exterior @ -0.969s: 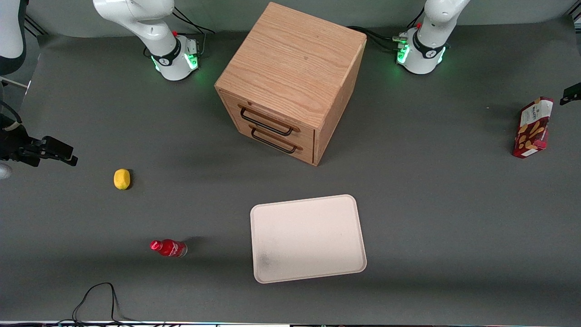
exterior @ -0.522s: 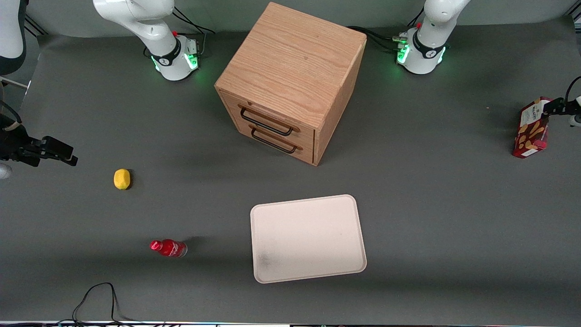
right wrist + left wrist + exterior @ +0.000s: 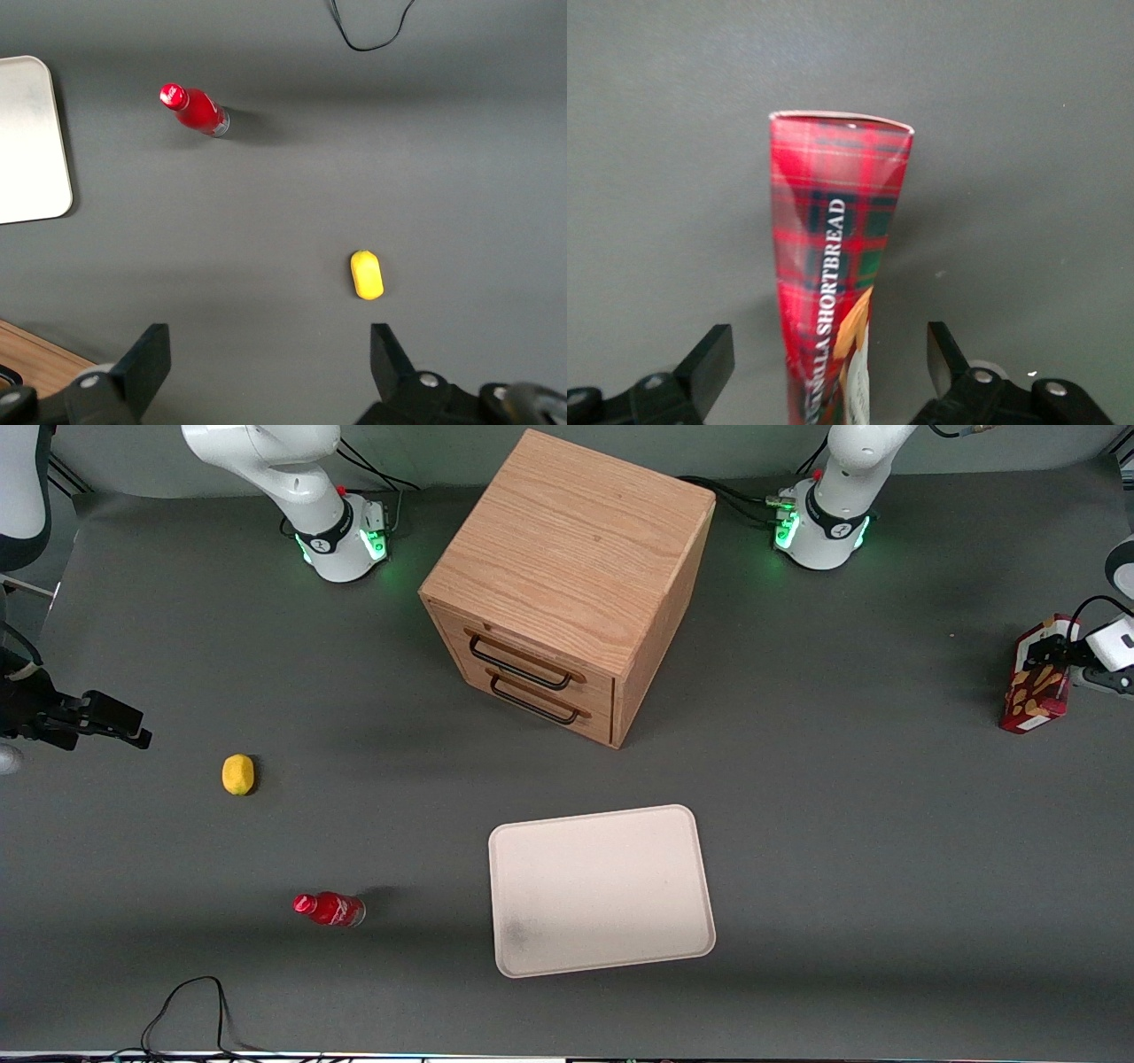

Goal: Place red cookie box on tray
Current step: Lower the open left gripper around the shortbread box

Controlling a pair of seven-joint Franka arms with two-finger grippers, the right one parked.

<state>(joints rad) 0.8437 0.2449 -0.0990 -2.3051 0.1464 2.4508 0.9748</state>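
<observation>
The red cookie box [image 3: 1038,688] lies on the table [image 3: 842,797] at the working arm's end, well apart from the tray [image 3: 602,890], which sits bare nearer the front camera than the wooden drawer cabinet [image 3: 567,584]. The hand [image 3: 831,363] hangs over the box with its fingers [image 3: 709,359] spread wide, one on each side of the narrow carton and touching neither face. Straddling the slim width looks deliberate, so closing should pinch the two long sides.
</observation>
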